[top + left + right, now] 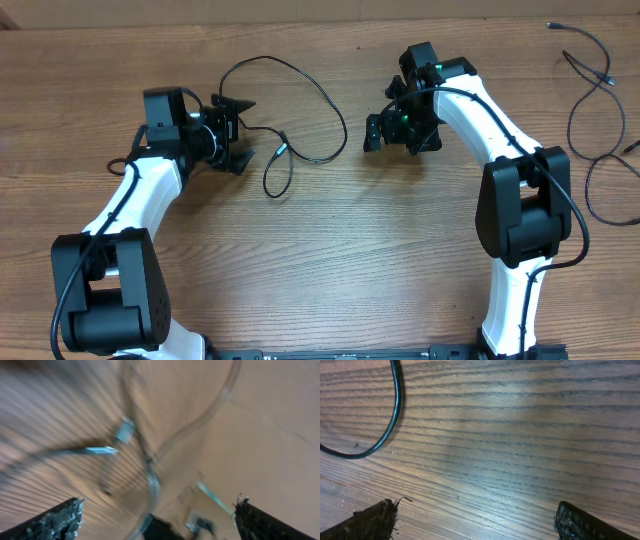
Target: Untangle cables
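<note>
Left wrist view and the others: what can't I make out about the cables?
- Left wrist: motion blur smears the looped cable; crossings unreadable.
- Overhead: at its plug, too small to tell which strand lies on top.
- Overhead: right edge cuts off the right-side cables.
- Right wrist: only one cable arc shows, leaving top and left edges.

table (520,435): wood, matt, fine streaked grain | cable (397,395): black, smooth, faintly glossy sheath | right finger pads (372,520): black, rough, frayed
</note>
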You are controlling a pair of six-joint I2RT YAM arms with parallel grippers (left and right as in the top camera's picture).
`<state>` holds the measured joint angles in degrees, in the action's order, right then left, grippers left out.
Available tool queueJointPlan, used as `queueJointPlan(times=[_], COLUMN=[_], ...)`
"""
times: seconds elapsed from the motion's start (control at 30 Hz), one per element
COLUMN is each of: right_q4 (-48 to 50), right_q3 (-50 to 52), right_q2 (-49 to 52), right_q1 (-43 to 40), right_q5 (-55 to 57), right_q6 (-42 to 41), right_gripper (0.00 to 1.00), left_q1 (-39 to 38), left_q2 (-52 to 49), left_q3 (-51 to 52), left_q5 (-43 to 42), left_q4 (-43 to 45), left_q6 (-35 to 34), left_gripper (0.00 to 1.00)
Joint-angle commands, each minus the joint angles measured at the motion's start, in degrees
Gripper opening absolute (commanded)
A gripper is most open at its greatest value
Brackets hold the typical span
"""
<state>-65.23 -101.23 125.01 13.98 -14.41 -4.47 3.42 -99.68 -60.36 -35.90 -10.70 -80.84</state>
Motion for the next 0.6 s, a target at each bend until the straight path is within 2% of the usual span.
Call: queueJointPlan(times=[0.0, 0.17, 0.33, 0.43, 0.57], right_q4=[0.2, -0.2, -0.4, -0.4, 1.4], right_q3=[-0.1, -0.1, -0.3, -1.4, -1.7], right_q2=[-0.4, -0.4, -0.8, -1.7, -2.3], right_q1=[0.1, 0.3, 1.2, 2.7, 5.7], right_q5=[-0.7, -2.3, -2.9, -3.0, -3.8], right_q6=[0.5, 6.1, 13.4, 17.2, 24.5], right_gripper=[1.00, 1.00, 1.00, 1.00, 1.00], left_q1=[-0.5, -0.4, -0.4, -0.4, -0.4], left_q2=[-0.4, -0.4, -0.4, -0.4, -0.4], left_q3=[-0.1, -0.1, -0.1, -0.1, -0.1], left_q5=[15.6, 24.8, 33.4, 36.6, 37.0], left_q4=[-6.2, -19.2, -30.1, -34.4, -35.9], left_q6=[10.1, 16.5, 16.6, 16.6, 16.6], left_gripper=[1.00, 0.99, 1.00, 0.99, 1.00])
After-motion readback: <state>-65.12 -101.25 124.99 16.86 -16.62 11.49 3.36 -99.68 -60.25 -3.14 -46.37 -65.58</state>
